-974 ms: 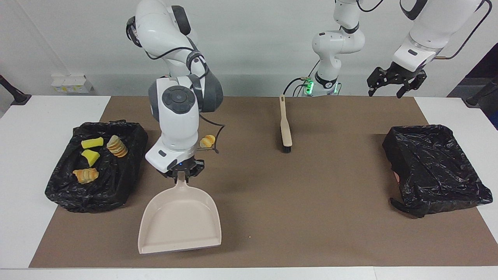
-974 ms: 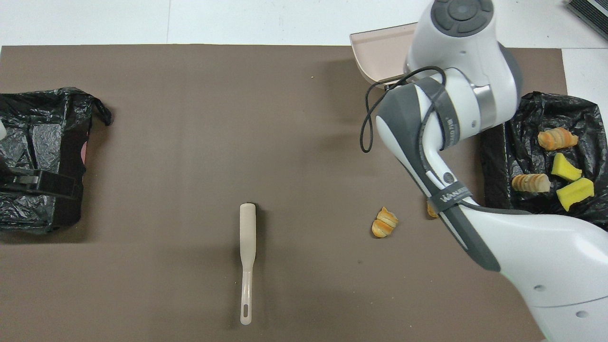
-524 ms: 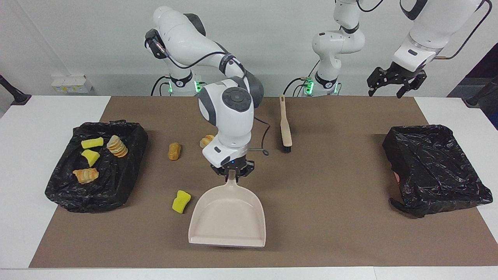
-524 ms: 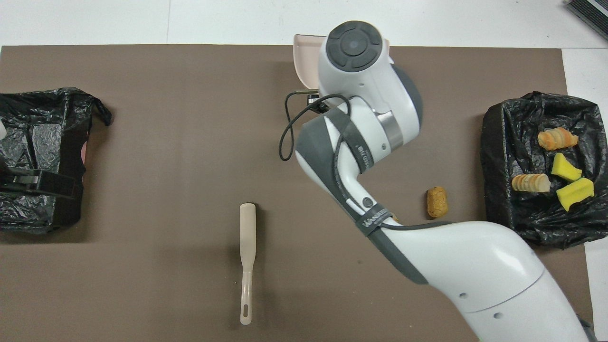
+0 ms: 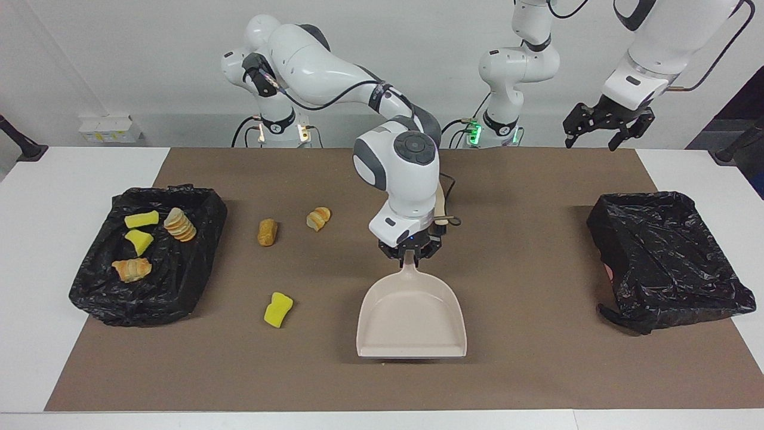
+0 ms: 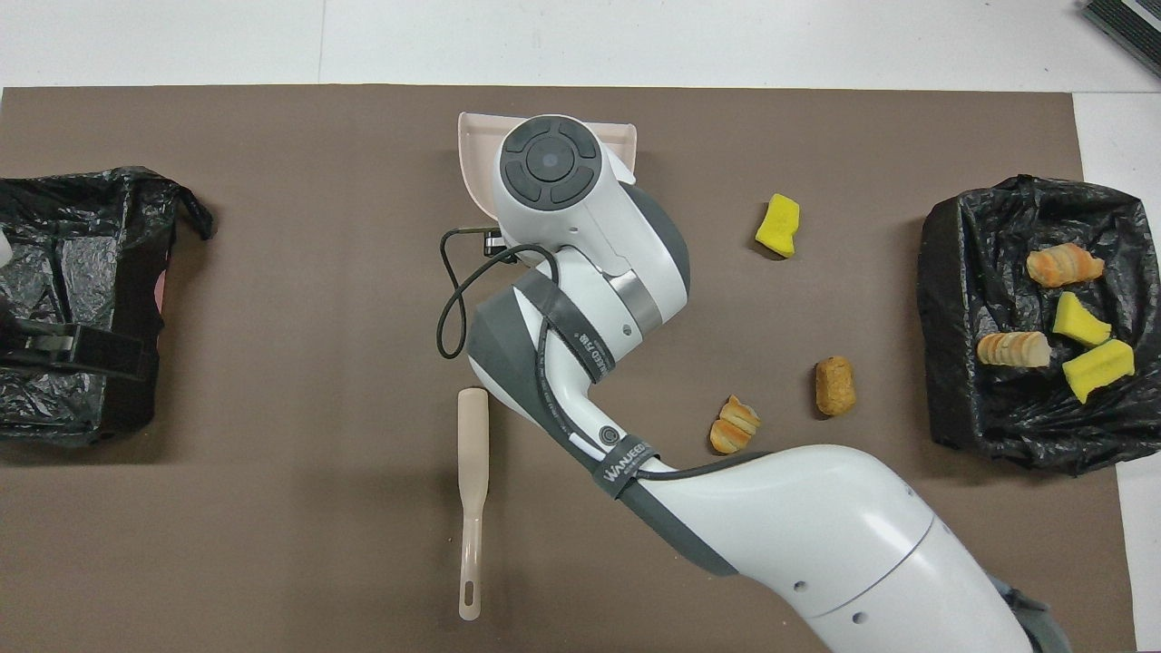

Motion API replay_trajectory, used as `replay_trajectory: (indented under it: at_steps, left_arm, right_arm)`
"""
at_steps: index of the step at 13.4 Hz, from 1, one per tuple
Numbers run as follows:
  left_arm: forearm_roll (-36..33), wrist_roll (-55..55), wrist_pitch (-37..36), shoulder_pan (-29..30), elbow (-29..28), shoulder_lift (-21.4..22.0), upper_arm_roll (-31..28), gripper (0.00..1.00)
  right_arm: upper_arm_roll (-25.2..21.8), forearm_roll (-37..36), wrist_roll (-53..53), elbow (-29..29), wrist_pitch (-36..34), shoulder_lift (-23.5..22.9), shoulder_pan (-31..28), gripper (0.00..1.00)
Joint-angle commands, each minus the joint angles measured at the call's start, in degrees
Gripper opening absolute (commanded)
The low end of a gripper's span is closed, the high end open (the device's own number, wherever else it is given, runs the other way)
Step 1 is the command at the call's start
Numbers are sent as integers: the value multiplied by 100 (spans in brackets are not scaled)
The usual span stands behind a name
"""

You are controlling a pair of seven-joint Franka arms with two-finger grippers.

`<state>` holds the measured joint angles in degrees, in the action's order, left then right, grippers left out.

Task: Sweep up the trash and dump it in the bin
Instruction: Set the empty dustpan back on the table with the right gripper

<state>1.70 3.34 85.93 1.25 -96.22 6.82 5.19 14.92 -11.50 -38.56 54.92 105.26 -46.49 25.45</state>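
Note:
My right gripper point(image 5: 410, 255) is shut on the handle of the beige dustpan point(image 5: 412, 322), which is empty and sits low at the mat's middle, mouth facing away from the robots. It also shows in the overhead view point(image 6: 476, 150). Three bits of trash lie loose on the mat toward the right arm's end: a yellow sponge wedge point(image 5: 278, 309), a tan roll point(image 5: 267, 232) and a striped roll point(image 5: 318, 218). Two yellow wedges point(image 5: 141, 220) and two rolls point(image 5: 179, 224) lie in the black-lined bin point(image 5: 95, 295). My left gripper point(image 5: 592, 140) is open and waits, raised.
The beige brush point(image 6: 472, 481) lies on the mat nearer to the robots than the dustpan, partly hidden by the right wrist in the facing view. A second black-lined bin point(image 5: 668, 257) with nothing showing in it stands at the left arm's end, under the left gripper point(image 6: 36, 345).
My right arm has carried the dustpan from beside the bin at its end to the mat's middle, uncovering the loose trash. The left arm has not moved.

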Motion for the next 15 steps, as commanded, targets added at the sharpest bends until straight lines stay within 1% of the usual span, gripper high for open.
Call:
replay_trajectory:
  at_steps: [1,3,5,7,11,13,14,15]
  left_arm:
    - [41,-35,11,51,51,-5,17,100]
    - [41,-35,11,51,51,-5,26,100]
    - [41,-35,11,51,51,-5,26,100]
    - [41,-35,3,51,51,-5,26,100]
    - [41,-35,3,51,51,-5,26,100]
    - [41,-35,11,51,51,-5,26,100]
    - [41,-35,11,51,51,-5,26,100]
    - [41,-35,3,51,51,-5,26,100]
  right_arm:
    - [73,122,-29,-227,73,-272,92,0]
    - [73,122,-29,-227,327,-456,197,0]
    - [55,122,-38,-227,433,-597,303,0]
    - [29,113,-38,-218,443,-606,408,0]
    - [64,122,-73,-209,425,-598,417,0]
    - [55,122,-117,-209,504,-598,408,2]
    - [55,122,-117,-201,591,-598,399,6]
    - [38,130,-126,-192,609,-598,399,7]
